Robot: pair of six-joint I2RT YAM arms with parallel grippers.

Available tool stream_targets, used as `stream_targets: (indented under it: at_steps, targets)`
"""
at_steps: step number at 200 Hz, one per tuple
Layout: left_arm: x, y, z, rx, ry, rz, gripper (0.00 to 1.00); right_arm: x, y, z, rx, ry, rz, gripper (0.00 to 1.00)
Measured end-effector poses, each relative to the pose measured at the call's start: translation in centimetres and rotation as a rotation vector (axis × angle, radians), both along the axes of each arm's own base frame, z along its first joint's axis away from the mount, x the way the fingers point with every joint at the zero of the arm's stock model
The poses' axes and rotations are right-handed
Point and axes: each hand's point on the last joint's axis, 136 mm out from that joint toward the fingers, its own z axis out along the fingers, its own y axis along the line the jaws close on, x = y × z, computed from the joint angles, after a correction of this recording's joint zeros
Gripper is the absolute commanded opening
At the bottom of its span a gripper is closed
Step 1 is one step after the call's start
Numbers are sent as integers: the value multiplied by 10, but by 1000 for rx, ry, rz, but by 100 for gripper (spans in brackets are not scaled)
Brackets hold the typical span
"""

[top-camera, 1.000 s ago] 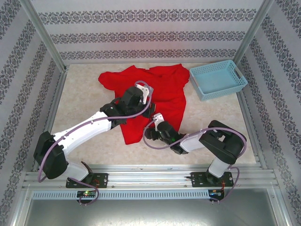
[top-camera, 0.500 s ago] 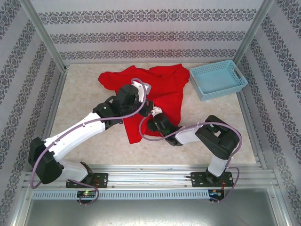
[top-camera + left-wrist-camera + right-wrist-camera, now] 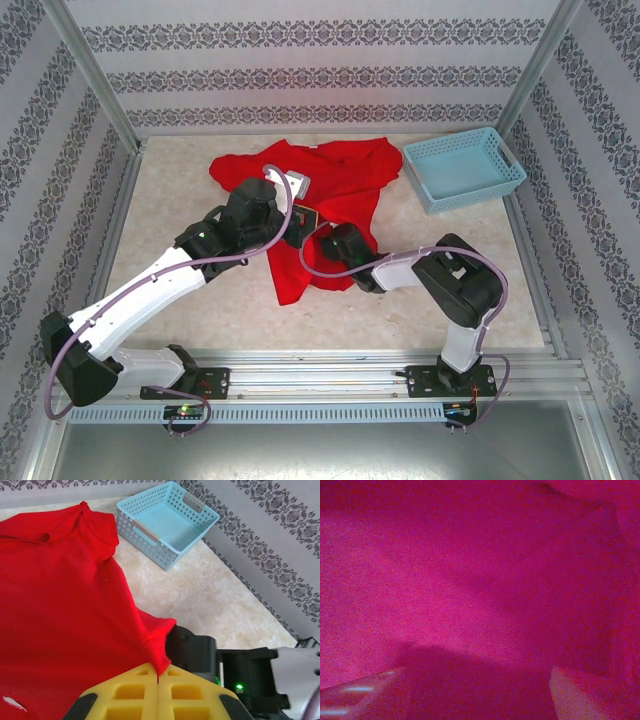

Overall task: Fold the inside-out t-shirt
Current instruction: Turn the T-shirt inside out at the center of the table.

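While left claw (image 3: 158, 682) pinches its edge, red t-shirt (image 3: 345, 180) lies collar far, lengthwise near-to-far, right claw (image 3: 337, 243) spread open.

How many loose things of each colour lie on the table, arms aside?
Red t-shirt: 1
Light blue basket: 1
Total: 2
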Motion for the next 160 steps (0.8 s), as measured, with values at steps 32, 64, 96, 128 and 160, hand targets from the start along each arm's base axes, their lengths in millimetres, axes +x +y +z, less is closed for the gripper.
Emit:
stream_targets:
  at_steps: [32,64,96,128,160]
  targets:
    - [6,-5,28,-10,-36,13,0,24,20,14,55,-19,-21,75]
    - [10,-10,47,-18,-70,28,0,52,33,31,120,-24,-55,75]
    - [4,-27,63,32,-120,25,0,72,38,37,150,17,-95,76]
    - [-1,-34,86,35,-179,31,0,83,43,28,136,84,-131,77]
    - [-5,-34,101,35,-222,46,0,84,37,12,114,180,-187,77]
